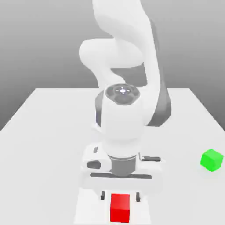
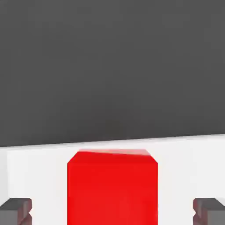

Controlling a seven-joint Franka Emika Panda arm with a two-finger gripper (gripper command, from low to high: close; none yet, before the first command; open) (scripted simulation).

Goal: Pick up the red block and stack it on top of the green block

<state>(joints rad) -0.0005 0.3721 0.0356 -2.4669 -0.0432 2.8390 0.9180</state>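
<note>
Glossy red cube [image 1: 120, 208] between jaws

There are two blocks: one red block [image 1: 120, 207] and one green block [image 1: 212, 160]. One desk [image 1: 48, 132] carries them both. One arm [image 1: 125, 88] stands on it, and the arm ends in one pincer [image 1: 120, 197]. The pincer has two fingers [image 2: 16, 210], one on each side of the red block with a gap on both sides.

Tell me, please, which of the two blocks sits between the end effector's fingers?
The red block, flanked by the open end effector. The green block sits apart, toward the exterior view's right.
</note>
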